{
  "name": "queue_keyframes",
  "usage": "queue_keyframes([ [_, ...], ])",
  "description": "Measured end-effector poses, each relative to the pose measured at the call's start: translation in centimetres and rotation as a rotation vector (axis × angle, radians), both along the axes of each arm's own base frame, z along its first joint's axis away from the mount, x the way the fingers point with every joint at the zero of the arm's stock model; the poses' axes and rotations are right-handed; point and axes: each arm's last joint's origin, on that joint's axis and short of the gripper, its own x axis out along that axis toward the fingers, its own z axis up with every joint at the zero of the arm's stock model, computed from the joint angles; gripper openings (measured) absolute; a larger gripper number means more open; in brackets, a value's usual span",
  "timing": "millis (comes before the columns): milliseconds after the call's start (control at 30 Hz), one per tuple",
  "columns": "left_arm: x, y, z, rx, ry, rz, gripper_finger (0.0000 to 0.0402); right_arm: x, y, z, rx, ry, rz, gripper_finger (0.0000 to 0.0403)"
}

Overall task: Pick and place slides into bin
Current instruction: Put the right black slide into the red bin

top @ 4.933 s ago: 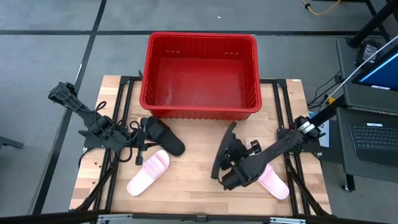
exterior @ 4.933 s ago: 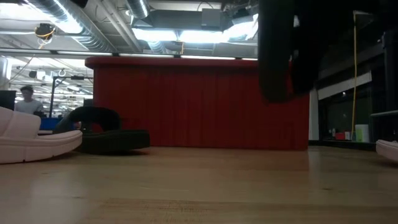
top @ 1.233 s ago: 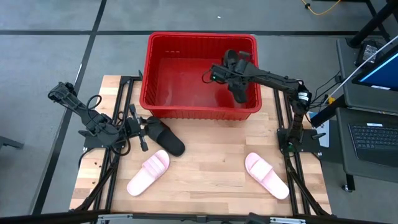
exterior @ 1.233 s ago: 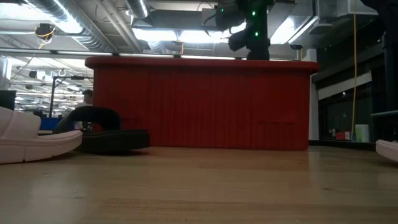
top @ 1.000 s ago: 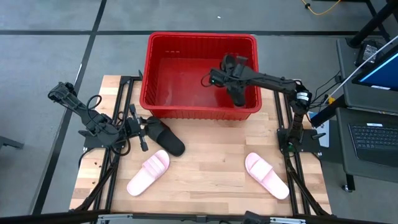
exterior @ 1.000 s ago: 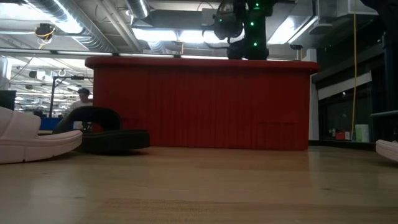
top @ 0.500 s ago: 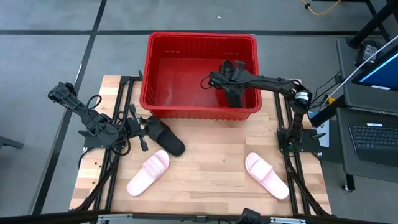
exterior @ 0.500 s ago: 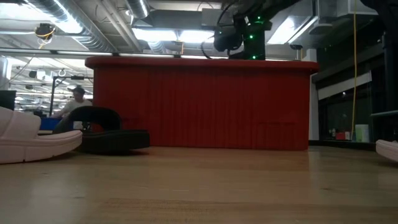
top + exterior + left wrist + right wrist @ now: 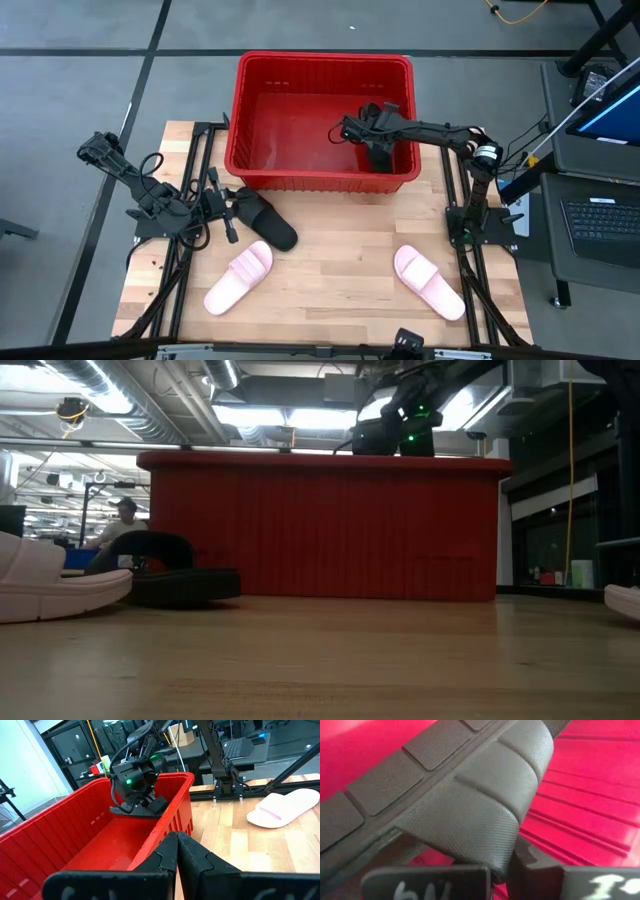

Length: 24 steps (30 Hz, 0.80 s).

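The right gripper (image 9: pixel 372 135) hung inside the bin (image 9: pixel 262 70), toward its 3 o'clock wall, with its fingers clamped on a black slide (image 9: pixel 381 150). In the right wrist view the slide filled much of the frame, with the bin's ribbed red floor (image 9: pixel 590 775) close behind it. The slide was tilted and low, seemingly so that it could be let go near the floor and not dropped from a height. The left wrist view showed the same thing from across the table: the slide (image 9: pixel 145 807) dangled under the green-lit gripper (image 9: pixel 137 800), below the rim. Whether it touched the floor I could not tell.

The left gripper (image 9: pixel 222 205) waited at 9 o'clock, well above the table (image 9: pixel 340 260), fingers together and holding nothing. It hung near the toe end of the second black slide (image 9: pixel 265 218), which lay in front of the bin's near left corner, probably that arm's own pick.

Two pink slides lay on the boards, one (image 9: pixel 238 277) at 7 o'clock near the black one, the other (image 9: pixel 428 282) at 5 o'clock, well apart from everything. Each seemed left on the side of the arm that could reach it.

By my reading the first slide was about to be placed, with three more to go.
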Motion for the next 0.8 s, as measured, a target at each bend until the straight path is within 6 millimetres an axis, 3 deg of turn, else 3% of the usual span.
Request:
queue_keyframes([
  [600,0.0,0.0,0.0,-0.001,-0.001,0.000,0.0004,0.1,-0.9,-0.2,0.047,-0.045,0.021,0.0017],
  [800,0.0,0.0,0.0,-0.001,-0.001,0.000,0.0004,0.5,-1.4,-1.8,0.077,-0.020,0.012,0.0017],
])
